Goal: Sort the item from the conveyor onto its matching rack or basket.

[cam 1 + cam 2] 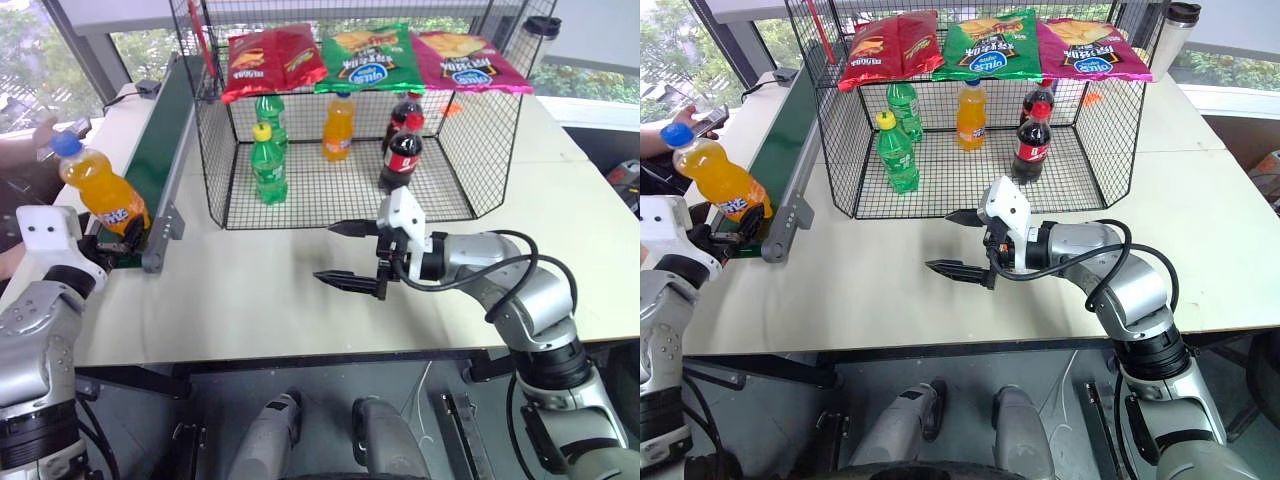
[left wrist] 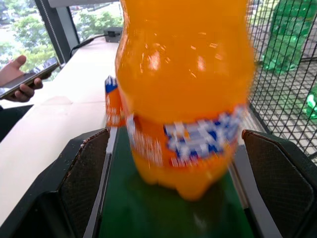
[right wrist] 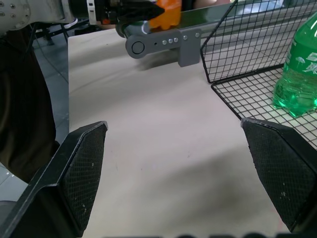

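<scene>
Orange soda bottle (image 1: 98, 190) stands tilted on the conveyor (image 1: 160, 140) end at 9 o'clock, between the left gripper's (image 2: 173, 163) spread jaws, ungrasped; cage (image 1: 450, 150) delivery remains. Right gripper (image 1: 350, 255) jaws released, empty.

Bright, even daylight comes from the tall windows behind the scene, where the trees outside look pale and washed out. The beige tabletop (image 1: 300, 290) carries only soft, faint shadows. White glare spots sit on the clear orange soda bottle with the blue-marked label (image 2: 183, 99), which is smeared with blur in the left wrist view. The black wire-mesh cage (image 2: 287, 79) behind it is in focus.
</scene>
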Robot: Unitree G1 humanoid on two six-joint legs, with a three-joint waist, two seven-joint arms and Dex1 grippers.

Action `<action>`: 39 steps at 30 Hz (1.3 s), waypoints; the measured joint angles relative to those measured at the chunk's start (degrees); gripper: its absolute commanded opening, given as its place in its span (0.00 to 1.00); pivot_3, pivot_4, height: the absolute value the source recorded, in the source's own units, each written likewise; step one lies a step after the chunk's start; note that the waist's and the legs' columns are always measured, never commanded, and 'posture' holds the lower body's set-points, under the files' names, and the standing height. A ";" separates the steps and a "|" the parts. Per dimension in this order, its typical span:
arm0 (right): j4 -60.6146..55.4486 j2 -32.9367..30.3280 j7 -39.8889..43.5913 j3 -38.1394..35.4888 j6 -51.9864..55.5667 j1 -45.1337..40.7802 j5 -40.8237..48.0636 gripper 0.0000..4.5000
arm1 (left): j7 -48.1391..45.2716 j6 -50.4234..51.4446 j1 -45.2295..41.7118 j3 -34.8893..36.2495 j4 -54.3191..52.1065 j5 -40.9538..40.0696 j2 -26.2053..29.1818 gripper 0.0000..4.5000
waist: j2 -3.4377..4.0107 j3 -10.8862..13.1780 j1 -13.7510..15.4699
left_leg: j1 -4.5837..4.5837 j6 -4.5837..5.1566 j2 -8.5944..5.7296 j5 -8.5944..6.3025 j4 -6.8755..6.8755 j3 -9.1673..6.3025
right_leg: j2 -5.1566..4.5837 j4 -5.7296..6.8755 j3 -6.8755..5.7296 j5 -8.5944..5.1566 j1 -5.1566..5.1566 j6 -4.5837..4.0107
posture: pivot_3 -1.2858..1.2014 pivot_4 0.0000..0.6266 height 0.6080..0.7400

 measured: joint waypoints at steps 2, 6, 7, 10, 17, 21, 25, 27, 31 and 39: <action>-0.01 -0.02 -0.07 0.00 0.01 0.01 0.00 1.00 | -0.30 -0.52 0.00 -0.49 0.32 0.34 0.00 0.88 | 0.00 0.00 0.00 | 0.00 0.00 0.00 0.00 0.00 0.00 | 0.00 0.00 0.00 0.00 0.00 0.00 | 0.52 0.24 0.99; -0.01 -0.19 -0.22 0.00 0.05 0.04 0.00 1.00 | -2.56 -0.87 0.58 -0.31 0.00 -1.71 -0.52 0.67 | 0.00 0.00 0.03 | 0.00 0.00 0.00 0.00 0.00 -0.01 | 0.00 0.00 -0.01 0.00 0.00 0.00 | 0.52 0.24 0.99; -0.01 -0.24 -0.27 0.00 0.08 0.04 0.00 1.00 | -2.91 -0.86 0.68 -0.22 -0.14 -2.30 -0.59 0.67 | 0.00 0.00 0.06 | 0.00 0.00 0.00 0.00 0.00 -0.02 | 0.00 0.00 -0.01 0.00 0.00 0.00 | 0.52 0.24 0.99; -0.02 -0.26 -0.33 0.00 0.11 0.05 0.01 1.00 | -4.19 0.46 0.75 0.24 -0.63 -5.32 -0.60 0.67 | 0.00 0.00 0.13 | 0.00 0.00 0.00 0.00 0.01 -0.03 | 0.00 0.00 -0.01 0.00 0.02 0.00 | 0.52 0.24 0.99; -0.05 -0.34 -0.50 -0.03 0.34 0.05 0.16 1.00 | -8.90 4.69 -1.89 -2.92 -3.37 -9.80 1.83 0.67 | -0.02 0.00 0.09 | -0.02 0.00 -0.01 0.00 0.01 -0.03 | 0.00 -0.01 -0.02 0.01 0.01 -0.01 | 0.52 0.24 0.99; -0.07 -0.35 -0.64 -0.08 0.39 0.05 0.67 1.00 | -13.59 6.06 -4.85 -9.62 -4.49 -10.92 1.78 0.67 | -0.02 0.00 0.09 | -0.03 0.01 -0.01 0.01 0.01 -0.02 | 0.02 -0.03 -0.04 0.02 0.01 0.00 | 0.52 0.24 0.99; -0.08 0.17 -0.88 0.02 0.39 -0.68 1.12 1.00 | -19.74 5.69 -8.68 -21.92 -4.61 -9.71 -0.72 0.67 | -0.02 0.00 0.00 | -0.03 0.02 -0.02 0.01 0.03 0.02 | 0.02 -0.11 -0.04 0.07 0.05 0.02 | 0.52 0.24 0.99; -0.08 0.11 -1.04 0.00 0.40 -0.76 1.11 1.00 | -22.28 4.79 -10.46 -26.79 -3.32 -7.92 -1.69 0.67 | -0.02 0.01 -0.26 | -0.03 0.08 -0.01 0.02 0.02 0.06 | 0.03 -0.10 -0.03 0.08 0.01 0.02 | 0.52 0.24 0.99; -0.07 0.16 -1.55 0.05 0.40 -0.90 1.04 1.00 | -25.97 1.59 -12.81 -31.26 -1.16 -5.25 -3.10 0.67 | -0.01 0.01 -0.34 | -0.03 0.16 0.06 0.06 -0.03 0.05 | 0.07 -0.10 -0.03 0.10 -0.03 0.01 | 0.52 0.24 0.99; -0.07 0.16 -3.68 0.05 0.40 -1.08 0.91 1.00 | -30.46 -0.79 -14.29 -34.91 0.82 -3.12 -5.44 0.67 | -0.01 0.01 -0.03 | -0.04 0.18 0.01 0.07 0.03 0.04 | 0.04 -0.13 -0.03 0.12 0.03 0.04 | 0.52 0.24 0.99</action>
